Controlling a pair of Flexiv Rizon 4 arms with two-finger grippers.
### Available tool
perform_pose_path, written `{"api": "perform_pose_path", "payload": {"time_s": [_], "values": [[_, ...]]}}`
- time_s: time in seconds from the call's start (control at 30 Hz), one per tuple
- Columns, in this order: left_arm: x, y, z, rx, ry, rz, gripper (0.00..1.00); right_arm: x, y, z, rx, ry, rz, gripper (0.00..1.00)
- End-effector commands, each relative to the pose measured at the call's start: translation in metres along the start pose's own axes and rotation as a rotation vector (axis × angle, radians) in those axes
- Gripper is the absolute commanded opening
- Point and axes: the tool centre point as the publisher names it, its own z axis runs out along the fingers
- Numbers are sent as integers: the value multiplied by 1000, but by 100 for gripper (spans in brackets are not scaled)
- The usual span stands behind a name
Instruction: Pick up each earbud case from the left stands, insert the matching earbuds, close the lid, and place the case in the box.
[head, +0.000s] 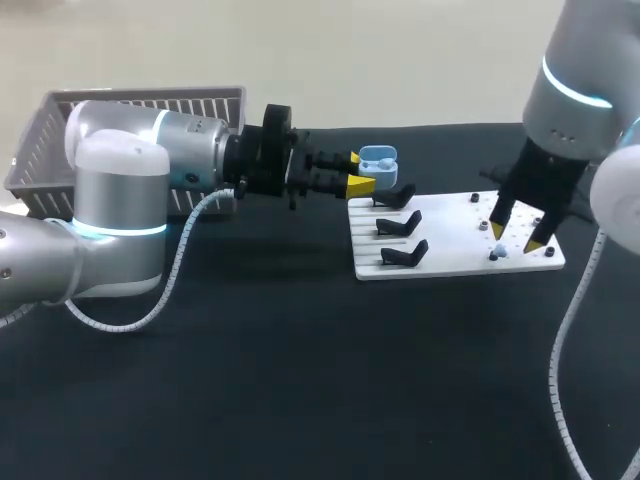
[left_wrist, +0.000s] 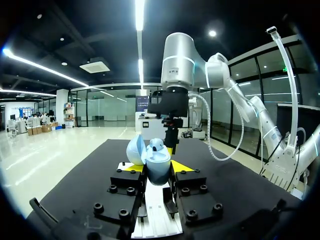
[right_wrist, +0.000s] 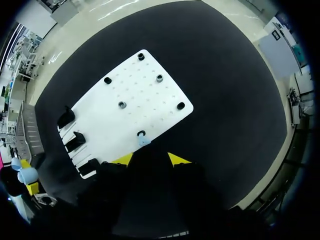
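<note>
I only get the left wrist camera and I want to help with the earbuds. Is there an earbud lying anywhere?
Observer: Yes, a small blue earbud lies on the white board, just ahead of the open right gripper.
Operator: Any more cases on the stands?
Observer: No, all three black stands are bare.
Operator: Where's the box?
Observer: A pale basket stands behind the left arm, at the table's far left corner.

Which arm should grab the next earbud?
Right. The right pincer, open, hangs just above the blue earbud on the white board. The left pincer is shut on the open case.
</note>
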Motion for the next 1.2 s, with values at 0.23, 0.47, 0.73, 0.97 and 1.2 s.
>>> {"api": "perform_pose_path", "payload": {"time_s": [0.23, 0.47, 0.73, 0.97, 1.2], "values": [[1, -1, 1, -5, -2, 3, 0, -10, 8, 17, 2, 26, 0, 36], [1, -1, 1, -5, -2, 3, 0, -12, 7, 25, 1, 42, 8, 39], [1, -1, 1, -5, -2, 3, 0, -10, 6, 34, 9, 47, 5, 40], [1, -1, 1, -5, -2, 3, 0, -9, 8, 40, 19, 48, 2, 36], [1, -1, 1, -5, -2, 3, 0, -10, 9, 45, 27, 47, 18, 33]]}}
